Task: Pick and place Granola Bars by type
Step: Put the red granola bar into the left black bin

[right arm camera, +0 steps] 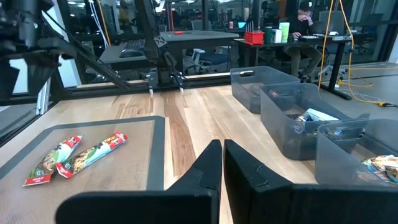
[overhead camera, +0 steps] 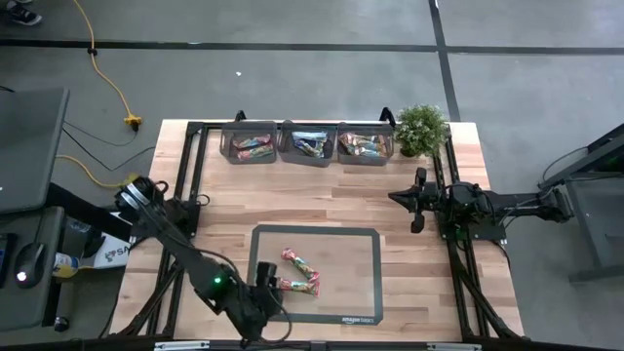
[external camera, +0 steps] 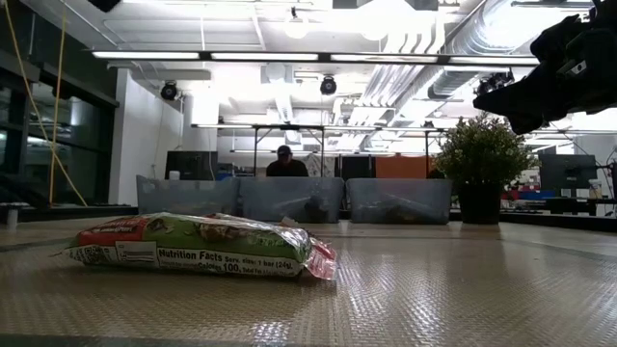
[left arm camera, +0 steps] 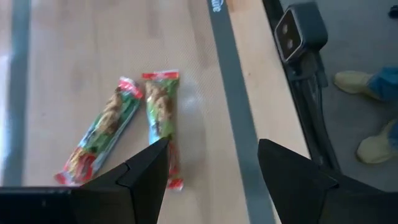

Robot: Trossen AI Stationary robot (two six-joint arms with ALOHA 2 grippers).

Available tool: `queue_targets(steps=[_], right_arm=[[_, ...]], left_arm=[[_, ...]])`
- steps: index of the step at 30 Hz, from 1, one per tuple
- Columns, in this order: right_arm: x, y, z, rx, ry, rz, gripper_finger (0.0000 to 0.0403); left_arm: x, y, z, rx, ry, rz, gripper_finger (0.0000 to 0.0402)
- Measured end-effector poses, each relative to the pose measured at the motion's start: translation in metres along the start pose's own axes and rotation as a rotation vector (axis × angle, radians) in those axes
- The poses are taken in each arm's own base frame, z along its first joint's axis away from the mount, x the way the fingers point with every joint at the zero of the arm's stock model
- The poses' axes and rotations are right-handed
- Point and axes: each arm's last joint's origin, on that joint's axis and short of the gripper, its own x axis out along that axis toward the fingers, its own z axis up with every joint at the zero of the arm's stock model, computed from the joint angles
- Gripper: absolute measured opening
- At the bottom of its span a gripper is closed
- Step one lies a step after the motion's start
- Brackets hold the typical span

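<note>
Hovering with fingers spread wide, the left gripper point(overhead camera: 265, 292) holds nothing above the near-left part of the mat point(overhead camera: 363, 234).

Two green-and-red Granola Bars point(overhead camera: 298, 274) lie on the mat just ahead of that gripper, meeting at one end in a V; in the left wrist view the nearer bar point(left arm camera: 161, 123) sits just beyond one fingertip point(left arm camera: 152, 163), the other bar point(left arm camera: 99, 134) beside it. Farther off, three bins point(overhead camera: 307, 142) in a row hold more bars. The right gripper point(overhead camera: 413, 195) waits well apart over the table's right side, fingers pressed together, empty.
</note>
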Motion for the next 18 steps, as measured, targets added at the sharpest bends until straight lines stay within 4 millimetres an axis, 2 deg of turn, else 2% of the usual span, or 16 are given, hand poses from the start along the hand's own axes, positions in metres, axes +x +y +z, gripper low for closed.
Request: queue_targets(steps=[3, 11, 14, 18], right_arm=[[0.000, 0.000, 0.000, 0.000, 0.000, 0.000, 0.0000], [0.000, 0.000, 0.000, 0.000, -0.001, 0.000, 0.0000], [0.000, 0.000, 0.000, 0.000, -0.001, 0.000, 0.0000], [0.000, 0.000, 0.000, 0.000, -0.001, 0.000, 0.0000]], left_arm=[[0.013, 0.008, 0.006, -0.010, 0.015, -0.037, 0.0239], [0.034, 0.053, 0.023, -0.043, 0.050, -0.067, 0.0239], [0.045, 0.065, 0.023, -0.004, 0.108, -0.113, 0.0239], [0.060, 0.069, 0.017, 0.048, 0.171, -0.127, 0.0239]])
